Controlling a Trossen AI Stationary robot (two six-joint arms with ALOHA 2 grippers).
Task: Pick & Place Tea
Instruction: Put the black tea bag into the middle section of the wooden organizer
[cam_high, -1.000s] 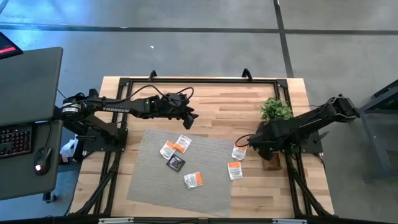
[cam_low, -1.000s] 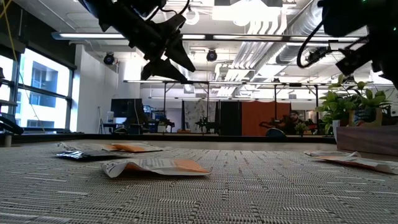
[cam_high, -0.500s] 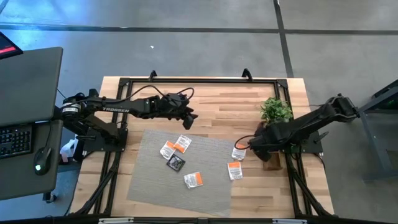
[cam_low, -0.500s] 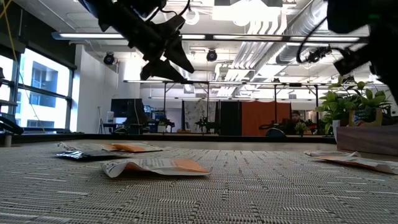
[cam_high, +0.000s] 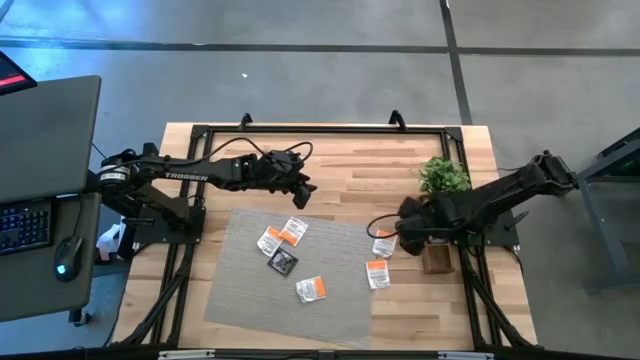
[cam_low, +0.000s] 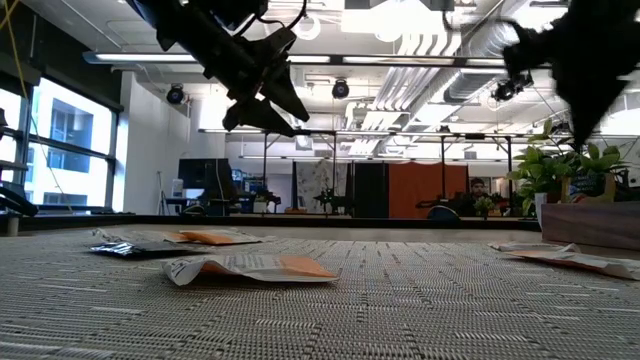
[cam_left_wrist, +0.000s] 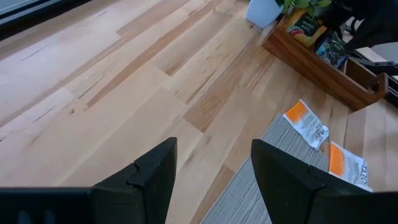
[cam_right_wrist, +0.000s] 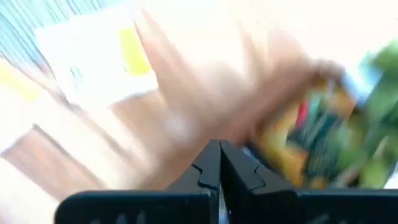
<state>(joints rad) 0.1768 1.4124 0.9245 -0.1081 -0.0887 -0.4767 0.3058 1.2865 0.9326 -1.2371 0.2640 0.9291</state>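
Several small tea sachets lie flat on the grey mat (cam_high: 300, 300): two white-and-orange ones (cam_high: 281, 235), a black one (cam_high: 283, 262) and another white-and-orange one (cam_high: 312, 289). Two more (cam_high: 381, 259) lie at the mat's right edge, also seen in the left wrist view (cam_left_wrist: 306, 122). My left gripper (cam_high: 303, 192) hangs open and empty over bare wood beyond the mat's far edge. My right gripper (cam_high: 403, 238) is shut and empty (cam_right_wrist: 219, 165), raised above the right-hand sachets and beside the wooden tray (cam_high: 435, 257).
The narrow wooden tray (cam_left_wrist: 323, 68) holds colourful sachets and stands at the table's right, with a small potted plant (cam_high: 443, 175) behind it. A black frame runs along the table's far edge (cam_high: 320, 130). Bare wood lies between the mat and the far edge.
My right gripper has swung away from the tray toward the table's left, over the right-hand sachets, and its wrist has turned; it stays shut. The sachets have not moved.
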